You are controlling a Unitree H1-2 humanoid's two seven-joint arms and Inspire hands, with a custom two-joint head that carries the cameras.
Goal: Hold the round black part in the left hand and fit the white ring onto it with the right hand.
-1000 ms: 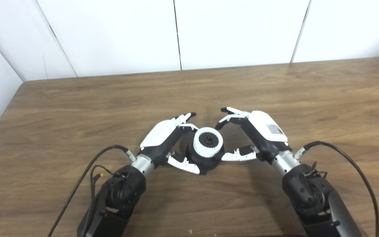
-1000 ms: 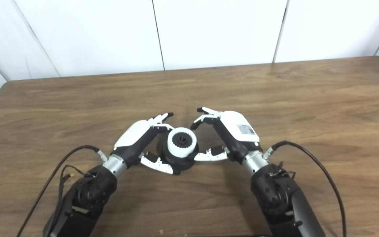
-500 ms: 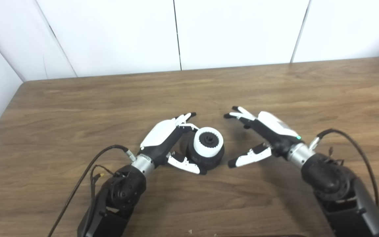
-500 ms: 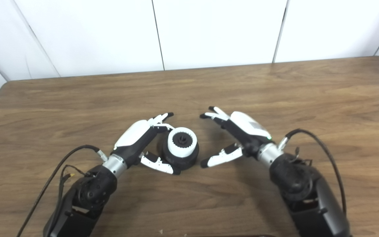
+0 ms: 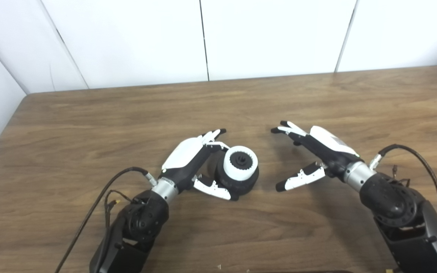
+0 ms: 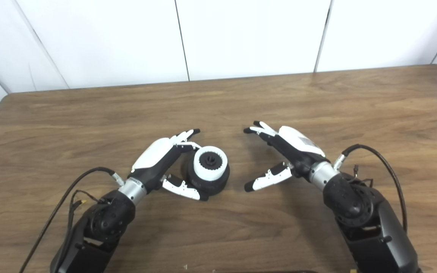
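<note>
The round black part (image 5: 237, 182) rests on the wooden table (image 5: 317, 98) near the middle, tilted toward the right. The white ring (image 5: 240, 163) sits fitted around its upper end, with a dark toothed hub showing in the centre. My left hand (image 5: 195, 159) wraps the black part from the left, fingers over its far side and thumb under its near side. My right hand (image 5: 313, 149) hovers to the right of the part, apart from it, fingers and thumb spread and holding nothing.
White wall panels (image 5: 203, 38) stand behind the table's far edge. Black cables (image 5: 101, 193) trail from both wrists across the near table. The table's left edge (image 5: 2, 132) runs well away from the left arm.
My right hand has let go of the white ring and drawn back to the right with fingers spread. The ring stays on the black part; the left hand has not moved.
</note>
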